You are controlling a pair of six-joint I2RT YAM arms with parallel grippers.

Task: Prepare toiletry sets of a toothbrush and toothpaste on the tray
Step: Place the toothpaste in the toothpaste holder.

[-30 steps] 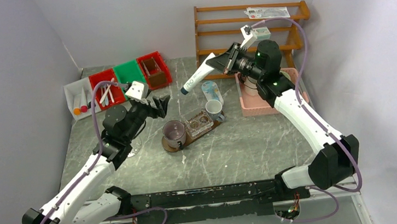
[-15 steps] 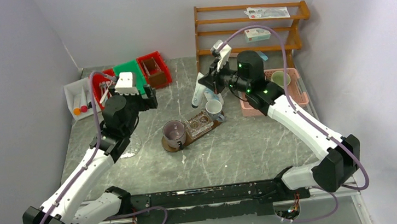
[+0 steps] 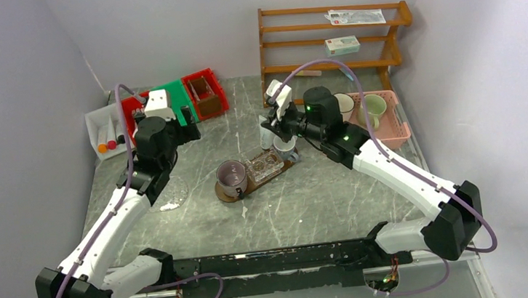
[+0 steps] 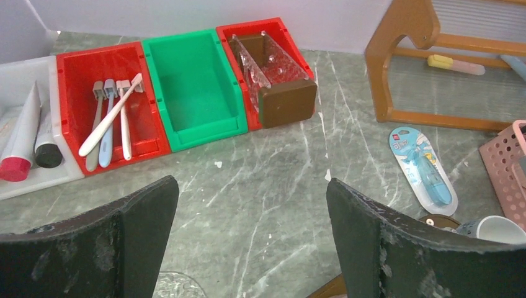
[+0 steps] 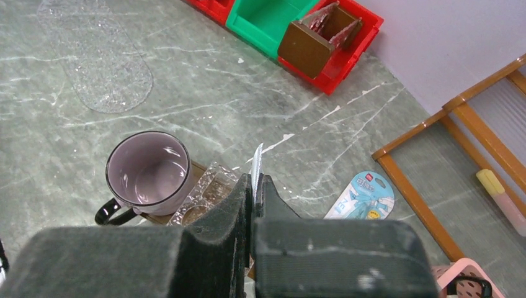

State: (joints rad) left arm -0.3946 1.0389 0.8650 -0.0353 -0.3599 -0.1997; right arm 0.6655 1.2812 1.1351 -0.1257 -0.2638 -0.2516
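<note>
Now left gripper point(image 4: 251, 189) spread wide, empty; right gripper point(image 5: 253, 181) pinches tube point(image 5: 257, 158). Toothbrushes point(image 4: 108, 118) far left: likely light, stiff, slick; you grab mid-handle.

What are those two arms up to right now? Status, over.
Left gripper open, facing toothbrushes in red bin. Right gripper shut on white tube, above tray. No obstruction seen.
</note>
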